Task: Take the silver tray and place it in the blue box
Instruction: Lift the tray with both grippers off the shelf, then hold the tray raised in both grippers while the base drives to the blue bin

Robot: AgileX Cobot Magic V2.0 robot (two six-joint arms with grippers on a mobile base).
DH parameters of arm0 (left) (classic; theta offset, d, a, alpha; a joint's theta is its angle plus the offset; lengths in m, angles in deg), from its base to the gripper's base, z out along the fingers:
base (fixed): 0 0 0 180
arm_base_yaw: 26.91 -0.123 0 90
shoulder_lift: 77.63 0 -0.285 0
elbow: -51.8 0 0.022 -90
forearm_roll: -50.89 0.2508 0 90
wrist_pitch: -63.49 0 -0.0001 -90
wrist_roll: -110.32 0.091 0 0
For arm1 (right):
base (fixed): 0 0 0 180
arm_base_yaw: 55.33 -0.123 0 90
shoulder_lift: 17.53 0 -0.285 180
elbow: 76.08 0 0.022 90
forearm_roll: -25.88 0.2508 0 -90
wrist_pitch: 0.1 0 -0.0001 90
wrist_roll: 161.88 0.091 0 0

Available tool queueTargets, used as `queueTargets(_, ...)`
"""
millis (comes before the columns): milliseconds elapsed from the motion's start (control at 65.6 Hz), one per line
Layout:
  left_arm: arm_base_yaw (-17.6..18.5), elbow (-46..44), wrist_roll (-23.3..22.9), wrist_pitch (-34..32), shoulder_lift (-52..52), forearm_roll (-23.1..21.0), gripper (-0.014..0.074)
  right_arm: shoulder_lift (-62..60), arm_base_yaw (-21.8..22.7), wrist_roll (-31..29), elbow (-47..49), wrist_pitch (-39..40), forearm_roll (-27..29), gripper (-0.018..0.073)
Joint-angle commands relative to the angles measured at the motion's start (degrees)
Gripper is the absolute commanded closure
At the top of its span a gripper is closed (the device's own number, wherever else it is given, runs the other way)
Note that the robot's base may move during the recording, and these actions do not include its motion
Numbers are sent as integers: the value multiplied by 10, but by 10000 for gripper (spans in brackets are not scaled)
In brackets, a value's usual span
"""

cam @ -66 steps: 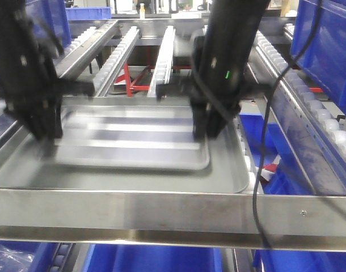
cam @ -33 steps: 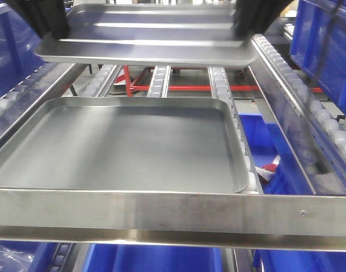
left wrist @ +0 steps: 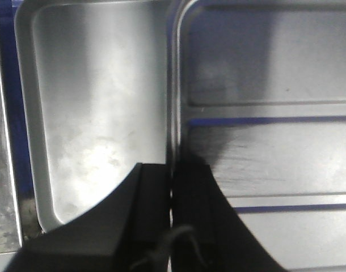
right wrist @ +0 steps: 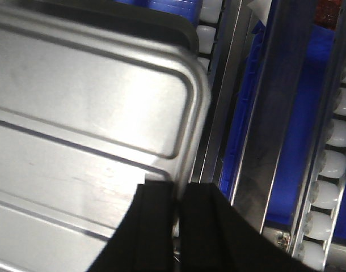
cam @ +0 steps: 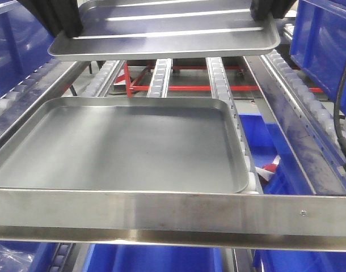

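The silver tray, shiny with long ridges, hangs level in the air at the top of the front view, above the larger grey tray. My left gripper is shut on its left rim and my right gripper on its right rim. The left wrist view shows my left gripper pinching the silver tray's rim, with the grey tray below. The right wrist view shows my right gripper pinching the rim near a corner of the silver tray. A blue box stands at the right.
The grey tray lies on roller rails behind a steel front bar. More blue crates sit at the left, low right and under the bar. A sloping roller rail runs along the right. A black cable hangs there.
Both grippers have lifted the silver tray off the grey tray to the top of the view. In the last half second it has shifted a little right and up.
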Motion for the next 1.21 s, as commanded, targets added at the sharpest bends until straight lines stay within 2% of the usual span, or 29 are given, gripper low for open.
queueTargets(0, 7, -19, 10, -17, -27, 5, 694, -27, 0, -15, 17, 29, -14, 501)
queueTargets(1190, 7, -19, 10, -17, -27, 5, 694, -27, 0, -15, 17, 29, -14, 501)
